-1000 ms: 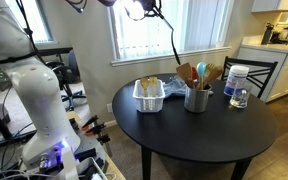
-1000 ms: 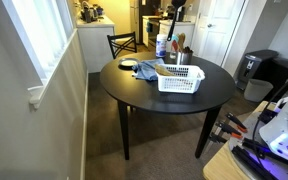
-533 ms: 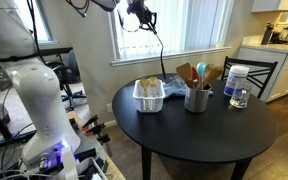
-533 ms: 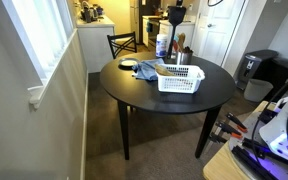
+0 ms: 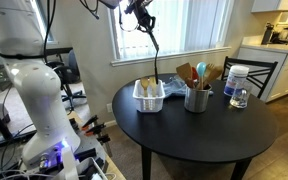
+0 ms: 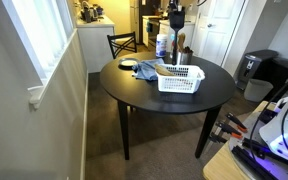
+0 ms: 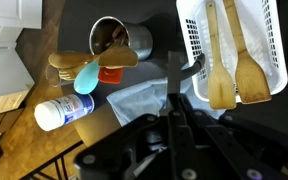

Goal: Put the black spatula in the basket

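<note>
Over table (image 5: pixel 206 132), black spatula (image 5: pixel 155 45) in tool (image 5: pixel 142 17).

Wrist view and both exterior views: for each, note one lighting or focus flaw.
Wrist view: the white basket is nearly blown out; the gripper is a dark, soft blur near the lens. In an exterior view, the bright window backlights the black spatula into a thin silhouette. In an exterior view, the doorway glows warm while the table looks dark.

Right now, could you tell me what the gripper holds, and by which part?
The gripper holds the black spatula by its upper end, with the rest hanging downward.
</note>
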You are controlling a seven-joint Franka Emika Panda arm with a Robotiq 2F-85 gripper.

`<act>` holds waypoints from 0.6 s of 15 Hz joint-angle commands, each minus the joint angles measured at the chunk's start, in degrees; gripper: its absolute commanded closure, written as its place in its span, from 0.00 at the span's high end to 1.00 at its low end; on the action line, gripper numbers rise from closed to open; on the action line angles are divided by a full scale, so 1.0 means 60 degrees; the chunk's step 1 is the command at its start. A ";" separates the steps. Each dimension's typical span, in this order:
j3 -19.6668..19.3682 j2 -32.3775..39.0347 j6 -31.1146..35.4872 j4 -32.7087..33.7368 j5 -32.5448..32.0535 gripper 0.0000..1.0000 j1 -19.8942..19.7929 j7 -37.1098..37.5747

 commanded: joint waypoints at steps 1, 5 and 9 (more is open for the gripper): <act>0.0022 0.1245 -0.1485 0.1714 -0.0010 0.01 0.0338 0.0652; -0.0178 0.2511 -0.2524 0.2767 -0.0034 0.01 0.0616 0.0993; -0.0490 0.3682 -0.3312 0.3436 -0.0028 0.01 0.0770 0.1090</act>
